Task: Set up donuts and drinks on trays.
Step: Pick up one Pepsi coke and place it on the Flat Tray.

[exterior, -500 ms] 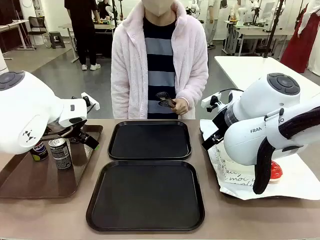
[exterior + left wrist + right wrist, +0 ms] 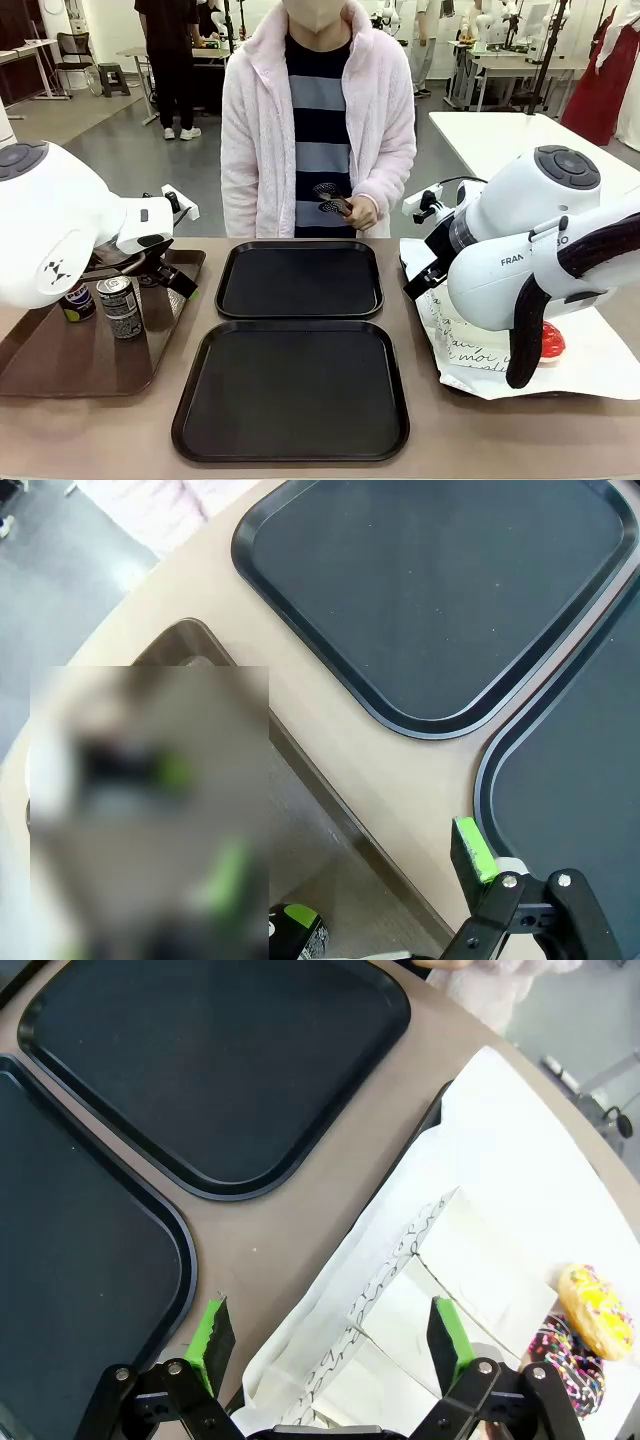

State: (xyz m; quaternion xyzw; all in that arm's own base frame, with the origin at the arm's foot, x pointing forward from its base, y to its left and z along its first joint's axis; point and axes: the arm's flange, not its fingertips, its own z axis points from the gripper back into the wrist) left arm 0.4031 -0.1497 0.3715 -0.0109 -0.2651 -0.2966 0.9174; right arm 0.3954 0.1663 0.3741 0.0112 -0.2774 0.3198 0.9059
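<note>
While open, right pincer (image 2: 330, 1325) over donut tray's edge

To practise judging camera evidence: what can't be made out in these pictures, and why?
Front view: the left arm covers part of the Pepsi can; the right arm hides all but a red-iced donut edge.
Left wrist view: a green-marked can is cut off by the bottom edge.
Right wrist view: the script on the paper sleeves is too small to read.
</note>
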